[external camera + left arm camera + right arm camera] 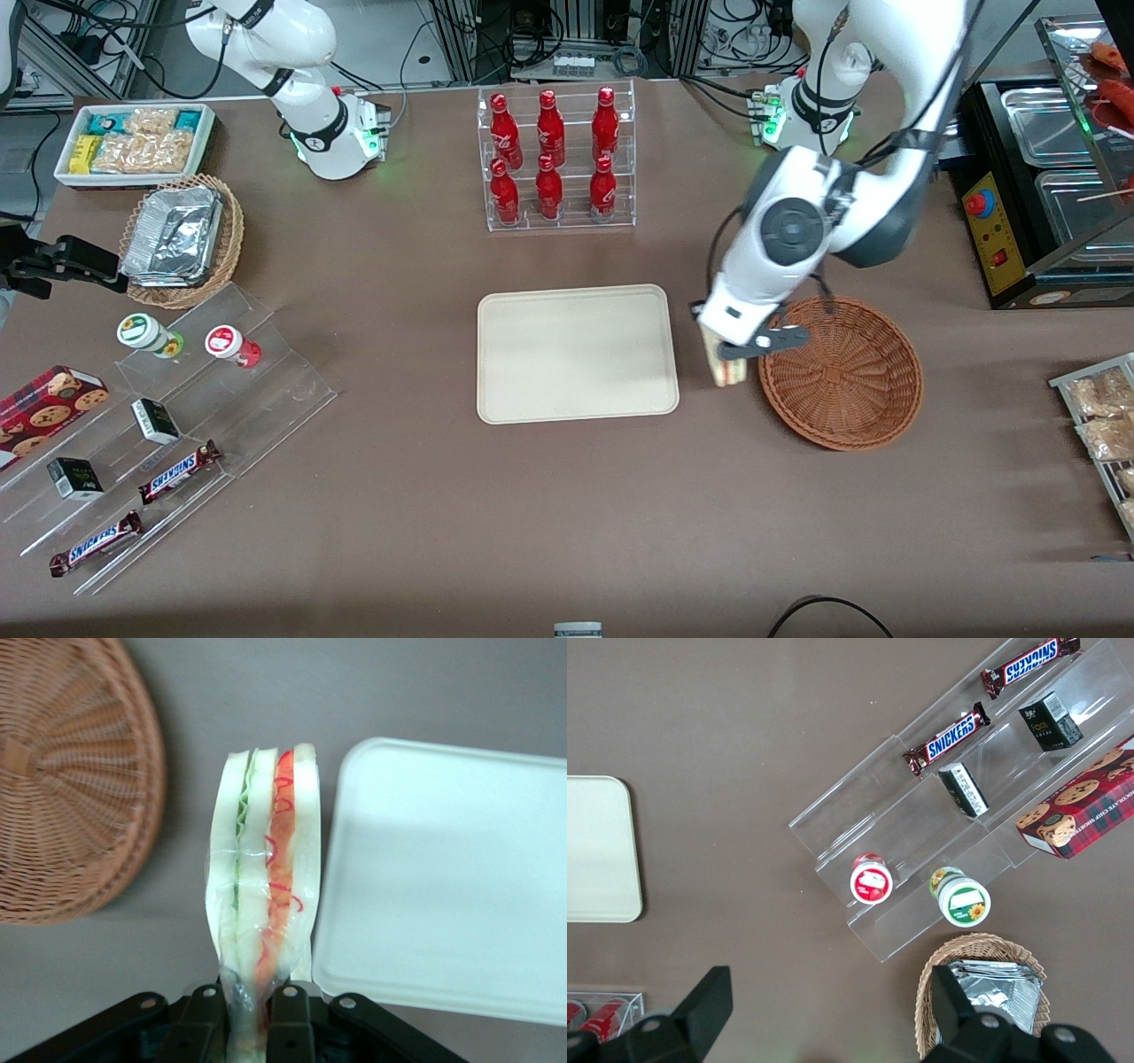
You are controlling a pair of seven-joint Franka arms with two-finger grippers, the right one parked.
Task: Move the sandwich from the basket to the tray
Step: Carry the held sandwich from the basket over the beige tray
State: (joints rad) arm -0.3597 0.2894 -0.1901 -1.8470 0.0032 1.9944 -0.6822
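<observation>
Black pincer (251,1014) fingers are seen closed on the wrapped triangular sandwich of pale bread with red and green filling (263,877), held above the brown table (567,514) between the round reddish-brown wicker basket (842,377) and the flat cream rectangular tray (576,354), at the basket's nine o'clock.

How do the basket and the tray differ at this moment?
The basket is round, reddish-brown woven wicker; the tray is rectangular, smooth and cream. The basket has sloping walls; the tray only a low rim. Both hold nothing: the claw holds the sandwich above the table between them.
</observation>
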